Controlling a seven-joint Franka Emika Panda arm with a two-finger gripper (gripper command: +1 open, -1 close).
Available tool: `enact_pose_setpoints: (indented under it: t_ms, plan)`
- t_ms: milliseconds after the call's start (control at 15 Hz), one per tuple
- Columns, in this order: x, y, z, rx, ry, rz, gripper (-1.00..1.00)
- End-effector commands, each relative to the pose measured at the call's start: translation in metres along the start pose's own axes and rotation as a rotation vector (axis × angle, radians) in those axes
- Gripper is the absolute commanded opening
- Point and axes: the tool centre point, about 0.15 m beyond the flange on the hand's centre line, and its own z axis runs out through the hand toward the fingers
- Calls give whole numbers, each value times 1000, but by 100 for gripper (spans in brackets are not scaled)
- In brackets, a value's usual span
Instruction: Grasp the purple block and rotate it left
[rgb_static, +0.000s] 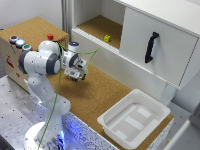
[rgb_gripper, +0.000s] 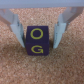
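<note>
Sitting squarely between the gripper's two fingers, a single purple block (rgb_gripper: 37, 41) rests on the cork surface (rgb_gripper: 42, 67) in the wrist view, its dark face printed with two pale yellow letters, an O above a G. The two blue-grey fingers (rgb_gripper: 17, 27) stand spread to either side of the block, close beside its edges, though whether they touch it cannot be told; the jaws are parted to about the block's width and are not clamped shut. In the exterior view the block itself is hidden beneath the gripper (rgb_static: 76, 74), which hangs low over the cork tabletop (rgb_static: 97, 95) at the end of one white Franka arm (rgb_static: 42, 65), with a thin green cable (rgb_static: 54, 100) trailing along the arm. One white tray (rgb_static: 134, 118) sits on the same surface toward the exterior view's right. Behind the arm stands a white cabinet (rgb_static: 150, 47) with one black handle (rgb_static: 151, 47) on its door, and one small yellow block (rgb_static: 107, 38) lies on the cabinet's open cork shelf. At the exterior view's left a cork-covered box (rgb_static: 30, 30) carries a row of three round buttons (rgb_static: 20, 43) and one small red block (rgb_static: 50, 36).
</note>
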Motion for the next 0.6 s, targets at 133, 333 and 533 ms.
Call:
enact_pose_setpoints:
  t_ms: [133, 333, 533]
  plan:
    - [0, -3, -23, -20, -4, -3, -100]
    - [3, -7, -34, -31, -19, -37, -100]
    - [12, -14, -42, -45, -30, -117, -100]
